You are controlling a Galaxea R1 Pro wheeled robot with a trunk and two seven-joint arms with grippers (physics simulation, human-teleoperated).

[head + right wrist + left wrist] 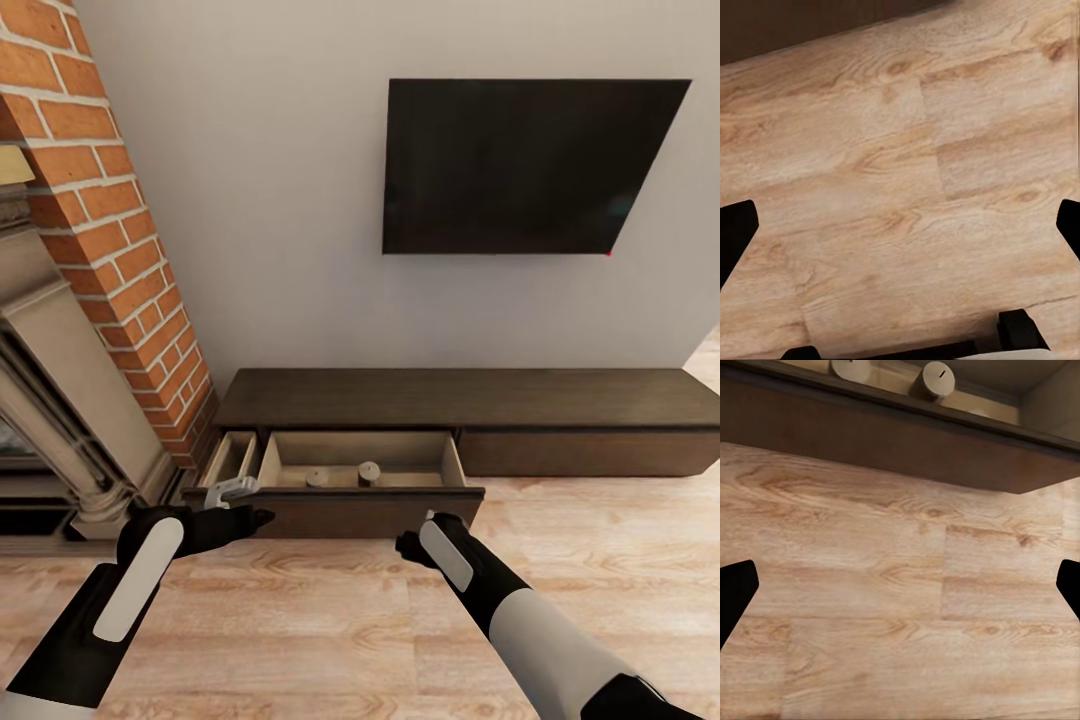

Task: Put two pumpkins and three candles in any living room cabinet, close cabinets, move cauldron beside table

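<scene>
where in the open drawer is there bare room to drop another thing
The drawer is bare to the right of the three candles, up to its right wall, and along its back. There is a smaller bare patch between the left candle and the left wall. The candles crowd the front middle. The narrow drawer beside the brick looks bare too.

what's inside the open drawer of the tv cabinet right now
Three candles sit on the open drawer's beige floor, near its front. The strip just behind the drawer front is hidden, so anything lying there can't be seen.
</scene>
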